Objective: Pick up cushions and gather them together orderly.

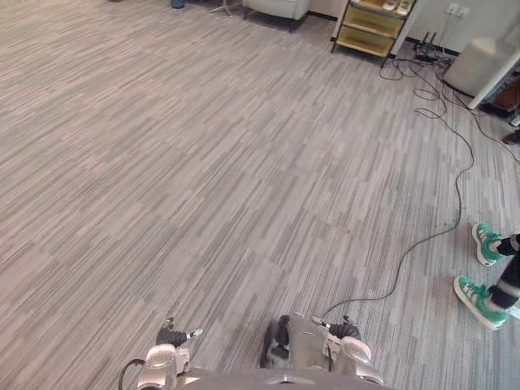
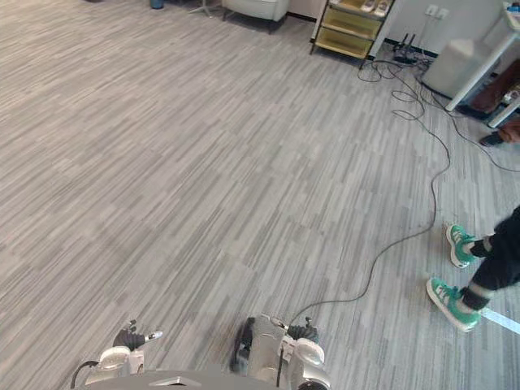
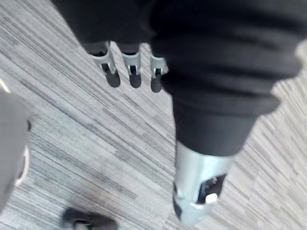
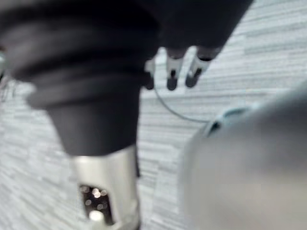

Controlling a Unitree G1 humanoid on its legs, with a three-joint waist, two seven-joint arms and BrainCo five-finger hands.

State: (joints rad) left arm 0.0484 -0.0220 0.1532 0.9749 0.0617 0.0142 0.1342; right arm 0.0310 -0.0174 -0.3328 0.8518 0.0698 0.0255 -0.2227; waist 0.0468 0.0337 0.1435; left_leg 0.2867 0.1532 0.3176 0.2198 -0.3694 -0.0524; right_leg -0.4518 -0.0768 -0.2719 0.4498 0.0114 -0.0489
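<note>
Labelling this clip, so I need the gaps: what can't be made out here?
Person: cut off by the eye views' right edge; just green shoes and lower legs.
Yellow shelf: top cut by the upper edge; its contents too small to tell.
Chair: mostly cut off by the upper edge.

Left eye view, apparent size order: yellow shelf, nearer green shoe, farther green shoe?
1. Yellow shelf, even cut off at the top.
2. Nearer green shoe.
3. Farther green shoe, slightly smaller; probably just distance.
</note>
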